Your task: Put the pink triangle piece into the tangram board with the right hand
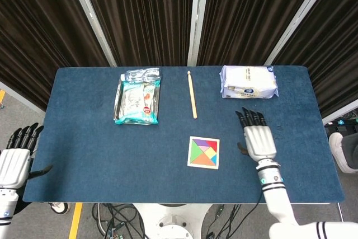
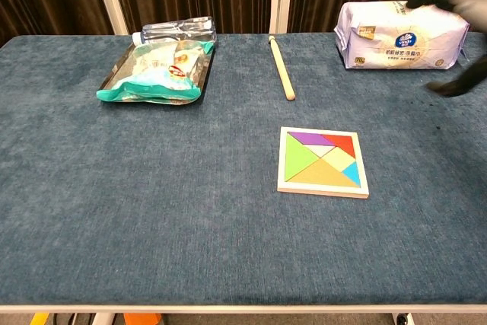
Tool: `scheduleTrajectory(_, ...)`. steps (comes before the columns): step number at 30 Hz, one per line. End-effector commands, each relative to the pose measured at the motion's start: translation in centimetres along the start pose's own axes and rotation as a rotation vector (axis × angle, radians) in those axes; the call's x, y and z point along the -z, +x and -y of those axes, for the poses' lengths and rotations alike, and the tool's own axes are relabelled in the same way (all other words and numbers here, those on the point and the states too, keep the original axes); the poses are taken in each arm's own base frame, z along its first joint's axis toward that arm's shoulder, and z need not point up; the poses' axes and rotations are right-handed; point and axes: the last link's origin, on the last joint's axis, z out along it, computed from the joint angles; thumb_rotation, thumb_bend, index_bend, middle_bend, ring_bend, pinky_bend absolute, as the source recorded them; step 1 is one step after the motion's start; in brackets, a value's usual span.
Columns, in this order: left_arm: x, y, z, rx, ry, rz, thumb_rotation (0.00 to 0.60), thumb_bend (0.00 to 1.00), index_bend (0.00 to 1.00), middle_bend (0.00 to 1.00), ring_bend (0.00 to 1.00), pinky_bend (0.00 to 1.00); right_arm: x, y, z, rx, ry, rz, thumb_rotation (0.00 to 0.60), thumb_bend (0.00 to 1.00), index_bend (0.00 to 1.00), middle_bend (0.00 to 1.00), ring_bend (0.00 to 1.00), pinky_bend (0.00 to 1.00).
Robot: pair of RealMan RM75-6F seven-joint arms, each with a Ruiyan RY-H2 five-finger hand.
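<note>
The square tangram board (image 1: 203, 152) lies on the blue table, right of the middle and toward the front. Its coloured pieces fill the frame, and the pale pink triangle (image 2: 326, 149) lies flat among them near the centre. My right hand (image 1: 258, 139) hovers to the right of the board, apart from it, with its fingers spread and nothing in it. In the chest view only its blurred dark fingers (image 2: 457, 84) show at the right edge. My left hand (image 1: 14, 158) hangs off the table's left end, with its fingers extended and nothing in them.
A metal tray (image 1: 118, 102) with a snack packet sits at the back left, with a plastic bottle (image 1: 142, 75) behind it. A wooden stick (image 1: 192, 94) lies at the back centre. A white pack of wipes (image 1: 249, 81) rests at the back right.
</note>
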Motion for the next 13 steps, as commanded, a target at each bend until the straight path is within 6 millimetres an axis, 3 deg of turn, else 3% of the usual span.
scheduleTrajectory(1, -0.1, 0.1, -0.3, -0.005, -0.003, -0.005, 0.600, 0.00, 0.04, 0.00, 0.00, 0.00, 7.1, 1.6, -9.5, -0.013, 0.030, -0.097, 0.600, 0.15, 0.00, 0.00, 0.00, 0.00)
scheduleTrajectory(5, -0.2, -0.1, -0.5, -0.011, 0.008, 0.003, 0.600, 0.00, 0.04, 0.00, 0.00, 0.00, 9.4, 0.7, -13.0, 0.062, 0.008, -0.140, 0.600, 0.16, 0.00, 0.00, 0.00, 0.00)
scheduleTrajectory(13, -0.2, -0.1, -1.0, -0.020, 0.000, 0.005, 0.600, 0.00, 0.04, 0.00, 0.00, 0.00, 11.1, 0.4, -13.9, 0.103, -0.006, -0.186, 0.600, 0.18, 0.00, 0.00, 0.00, 0.00)
